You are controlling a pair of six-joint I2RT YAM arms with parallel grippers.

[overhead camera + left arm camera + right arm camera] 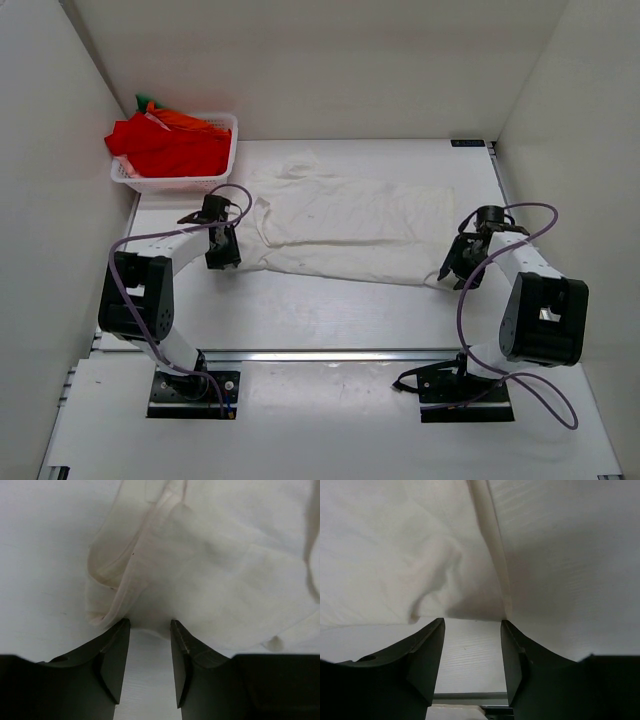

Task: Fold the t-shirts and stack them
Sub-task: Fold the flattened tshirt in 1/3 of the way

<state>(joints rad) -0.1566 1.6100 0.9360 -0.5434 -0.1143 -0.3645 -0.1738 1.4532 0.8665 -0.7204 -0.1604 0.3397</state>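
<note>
Smooth white table (330, 310), rumpled soft t-shirt (350, 230)

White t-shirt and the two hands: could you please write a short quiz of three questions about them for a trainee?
1. True or false: the white t-shirt lies inside the basket.
2. The left hand is at: A the shirt's left end; B the basket; C the shirt's right end.
3. Fill in: the right hand holds nothing; its jaws are ____.
Key: 1 false, it lies on the table, outside the basket; 2 A; 3 open.
</note>
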